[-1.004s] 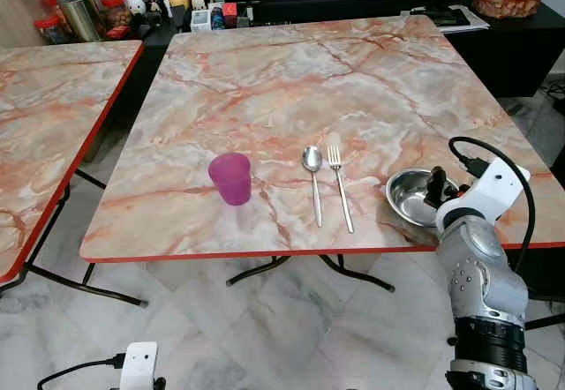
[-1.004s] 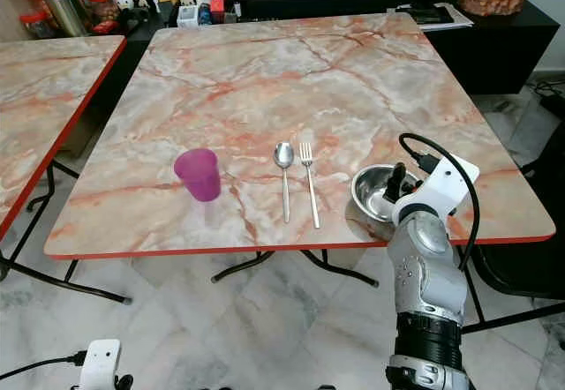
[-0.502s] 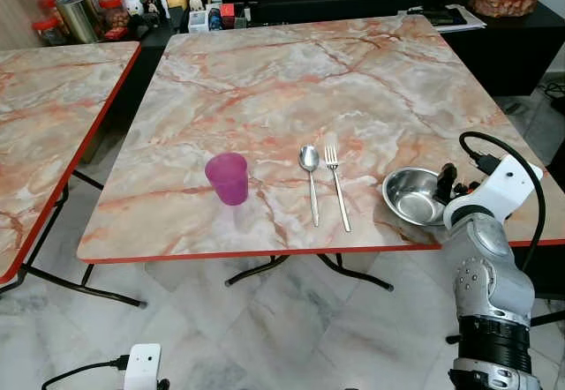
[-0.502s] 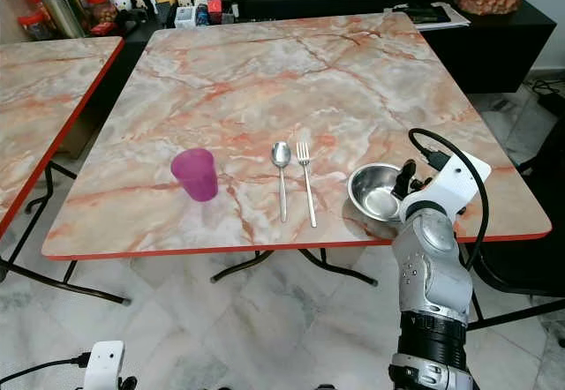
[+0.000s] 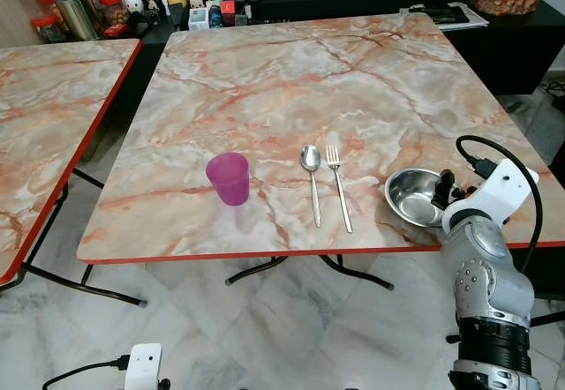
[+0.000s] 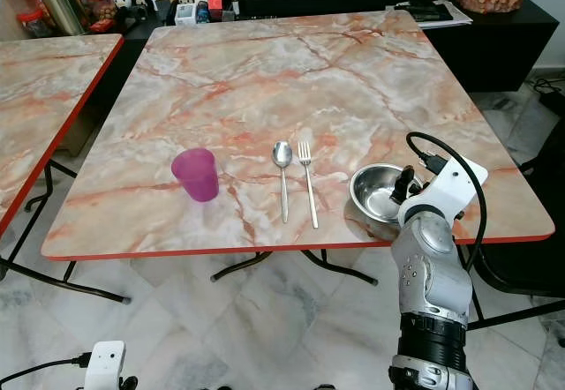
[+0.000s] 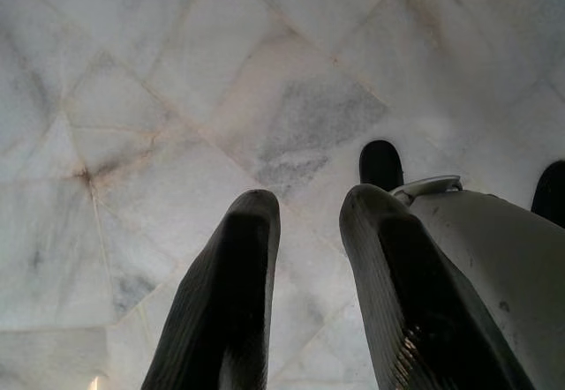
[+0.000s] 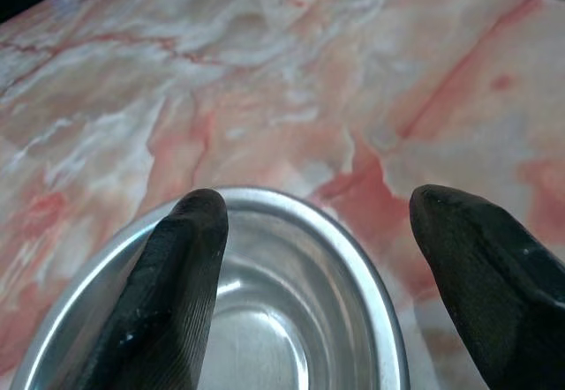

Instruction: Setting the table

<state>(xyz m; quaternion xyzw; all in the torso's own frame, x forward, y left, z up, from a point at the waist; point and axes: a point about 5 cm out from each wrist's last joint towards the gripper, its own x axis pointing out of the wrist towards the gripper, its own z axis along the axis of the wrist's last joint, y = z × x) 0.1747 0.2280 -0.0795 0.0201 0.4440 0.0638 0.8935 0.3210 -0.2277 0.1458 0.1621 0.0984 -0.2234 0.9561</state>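
Observation:
A steel bowl (image 5: 413,198) rests near the front right corner of the marble table (image 5: 291,72). My right gripper (image 5: 444,187) is at the bowl's right rim. In the right wrist view the right gripper (image 8: 318,205) is open wide, with one finger over the bowl (image 8: 265,319) and the other outside it. A spoon (image 5: 312,183) and a fork (image 5: 338,187) lie side by side left of the bowl. A purple cup (image 5: 229,178) stands upright further left. My left gripper (image 7: 311,203) hangs open above the floor.
A second marble table (image 5: 53,99) stands to the left across a narrow gap. Jars and small items (image 5: 88,2) crowd a shelf behind. A black cabinet (image 5: 512,46) lies at the back right. My left gripper's white housing hangs above the tiled floor.
My right gripper has shifted slightly to the right, from over the bowl's inside to its right rim. The bowl, cutlery and cup have stayed put.

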